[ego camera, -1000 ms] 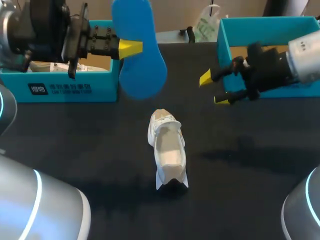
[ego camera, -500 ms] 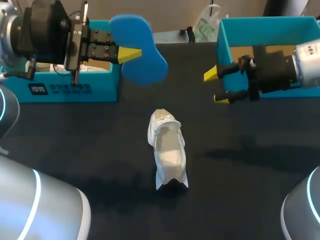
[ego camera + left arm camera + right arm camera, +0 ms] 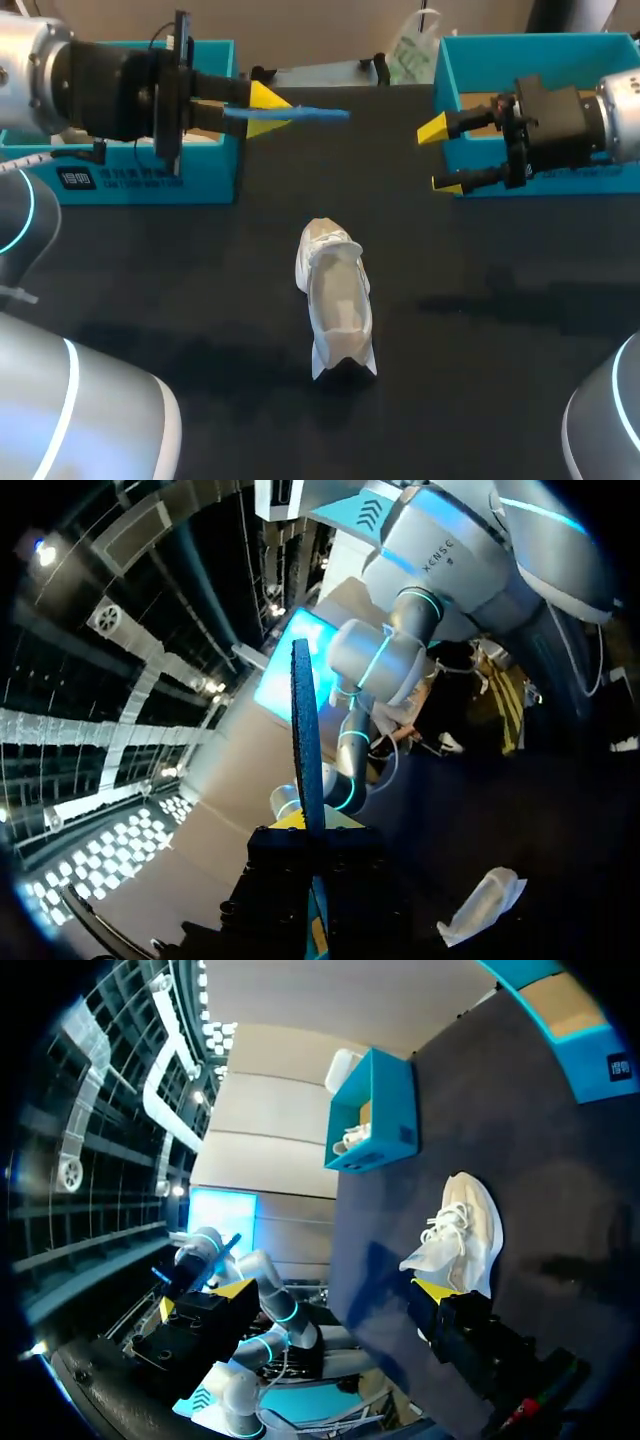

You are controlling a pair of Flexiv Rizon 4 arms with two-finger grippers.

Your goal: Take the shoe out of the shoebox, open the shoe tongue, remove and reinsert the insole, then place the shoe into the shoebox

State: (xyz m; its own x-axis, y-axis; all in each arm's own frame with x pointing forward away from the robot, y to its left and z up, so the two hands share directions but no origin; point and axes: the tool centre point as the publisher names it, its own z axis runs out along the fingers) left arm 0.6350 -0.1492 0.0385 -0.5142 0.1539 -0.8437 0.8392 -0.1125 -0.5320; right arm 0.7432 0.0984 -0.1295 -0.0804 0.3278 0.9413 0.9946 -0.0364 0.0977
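Head view: the left gripper is held above the table, just in front of the left shoebox, its yellow fingers clamped on the blue insole. The insole is seen edge-on, as a thin flat strip pointing towards the middle. The white shoe stands alone on the dark table, well apart from both grippers and outside both boxes. The right gripper is by the front corner of the right shoebox, fingers spread and holding nothing

Left wrist view: the insole rises edge-on from between the fingers of the left gripper, which are closed on its lower end. The shoe lies on the table off to one side of the gripper, well apart from it

Right wrist view: the two fingers of the right gripper stand wide apart with nothing between them. The shoe lies on the table ahead of one finger, well apart from it. Beyond the shoe stands the left shoebox, and the right shoebox sits at the table's far side
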